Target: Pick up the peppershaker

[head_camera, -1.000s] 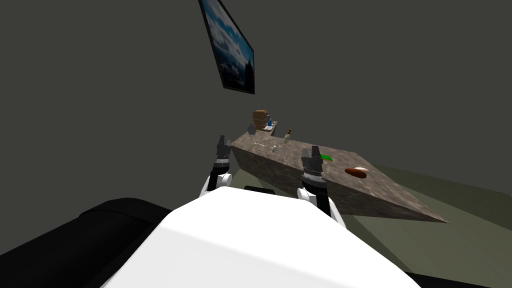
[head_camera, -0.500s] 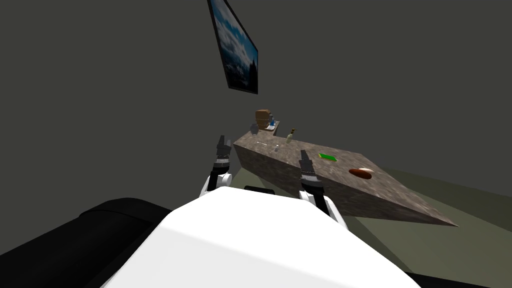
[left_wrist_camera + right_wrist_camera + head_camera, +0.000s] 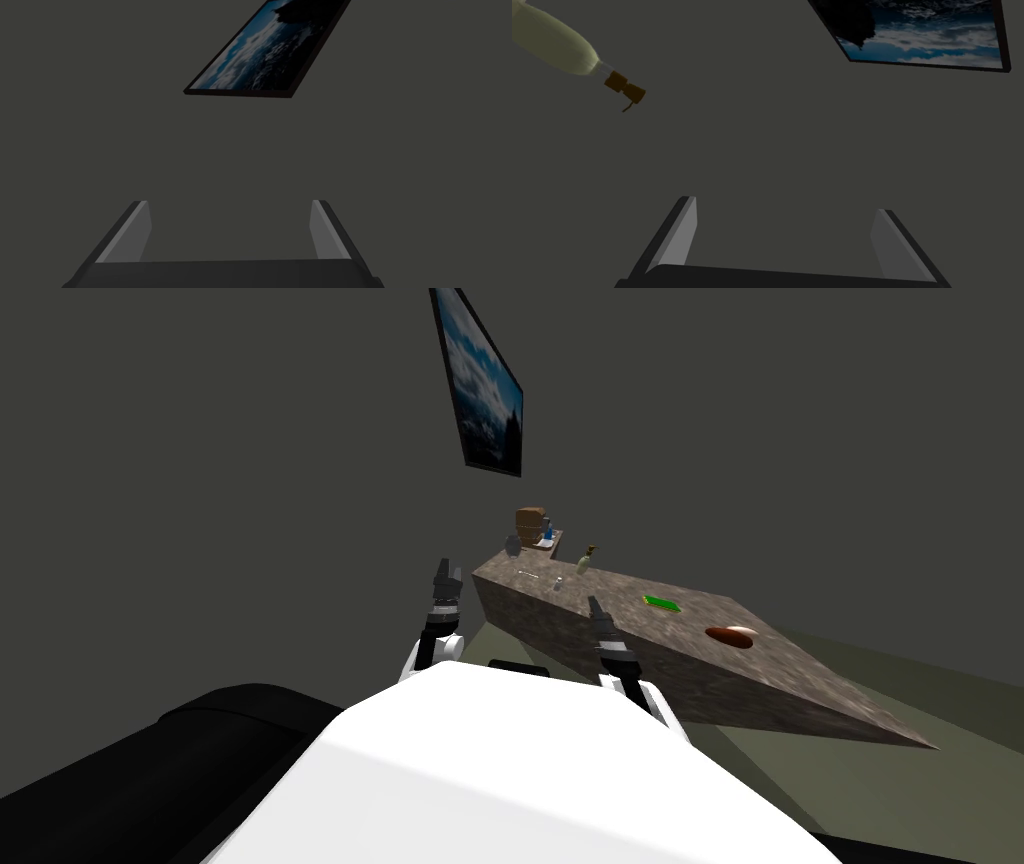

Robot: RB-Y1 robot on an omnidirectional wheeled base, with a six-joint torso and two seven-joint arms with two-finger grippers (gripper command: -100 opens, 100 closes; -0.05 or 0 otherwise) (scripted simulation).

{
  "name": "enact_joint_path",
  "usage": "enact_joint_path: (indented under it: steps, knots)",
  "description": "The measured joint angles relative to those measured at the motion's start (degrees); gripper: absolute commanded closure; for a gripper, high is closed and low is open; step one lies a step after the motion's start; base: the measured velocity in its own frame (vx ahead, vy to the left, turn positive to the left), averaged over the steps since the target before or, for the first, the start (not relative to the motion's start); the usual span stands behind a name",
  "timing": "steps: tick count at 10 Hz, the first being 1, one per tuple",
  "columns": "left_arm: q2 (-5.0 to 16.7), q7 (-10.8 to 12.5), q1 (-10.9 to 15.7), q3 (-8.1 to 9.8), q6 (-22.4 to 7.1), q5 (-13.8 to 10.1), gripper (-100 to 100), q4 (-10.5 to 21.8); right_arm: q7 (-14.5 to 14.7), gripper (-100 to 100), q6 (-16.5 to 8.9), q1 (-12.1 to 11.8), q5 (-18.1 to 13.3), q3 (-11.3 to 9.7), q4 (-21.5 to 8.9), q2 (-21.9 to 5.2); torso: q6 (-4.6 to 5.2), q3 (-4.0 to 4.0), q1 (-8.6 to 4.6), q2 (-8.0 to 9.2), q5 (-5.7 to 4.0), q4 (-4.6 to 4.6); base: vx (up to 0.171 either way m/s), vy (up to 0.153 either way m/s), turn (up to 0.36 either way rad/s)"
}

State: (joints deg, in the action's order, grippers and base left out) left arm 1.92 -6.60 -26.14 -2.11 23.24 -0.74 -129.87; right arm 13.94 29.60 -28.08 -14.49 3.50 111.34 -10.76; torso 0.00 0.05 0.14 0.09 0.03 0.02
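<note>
Peppershaker (image 3: 558,583): tiny, pale, detail hard to make out; on counter (image 3: 800,678) near far end, close to bottle (image 3: 585,559). One bottle, one green flat item (image 3: 662,603), one brown rounded item (image 3: 730,636). Left pincer (image 3: 230,202): spread, empty, off counter's end. Right pincer (image 3: 784,202): spread, empty, lower and more tilted than a second ago.

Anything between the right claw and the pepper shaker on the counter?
Nothing: the head view shows bare brown counter between the right claw and the small shaker.
</note>
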Motion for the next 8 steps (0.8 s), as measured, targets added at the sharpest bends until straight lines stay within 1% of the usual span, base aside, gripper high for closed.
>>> enact_joint_path:
  steps: [2,3,4,6,8]
  knots:
    - [0.0,0.0,0.0,0.00,0.0,0.0,0,0.0,2.0,-100,-1.1,-0.1,-2.3,0.2,-1.8,-0.9,0.00,-0.05,0.05,-0.09,0.02,-0.02,0.012,0.061,0.028]
    - [0.0,0.0,0.0,0.00,0.0,0.0,0,0.0,3.1,-100,-1.3,0.0,-3.4,0.4,-3.2,-1.2,0.01,-0.07,0.09,-0.13,0.02,-0.03,0.025,0.072,0.019]
    - [0.0,0.0,0.0,0.00,0.0,0.0,0,0.0,4.4,-100,-1.6,0.6,-4.6,0.4,-4.9,-1.4,0.00,-0.10,0.11,-0.18,0.03,-0.03,0.049,0.067,0.010]
    - [0.0,0.0,0.0,0.00,0.0,0.0,0,0.0,6.6,-100,-2.8,1.2,-6.5,0.6,-7.1,-2.6,0.01,-0.18,0.10,-0.31,0.03,-0.06,0.057,0.058,-0.001]
    - [0.0,0.0,0.0,0.00,0.0,0.0,0,0.0,7.9,-100,-3.0,2.1,-7.6,0.8,-9.3,-3.2,0.01,-0.17,0.02,-0.30,0.01,-0.06,0.060,0.055,-0.007]
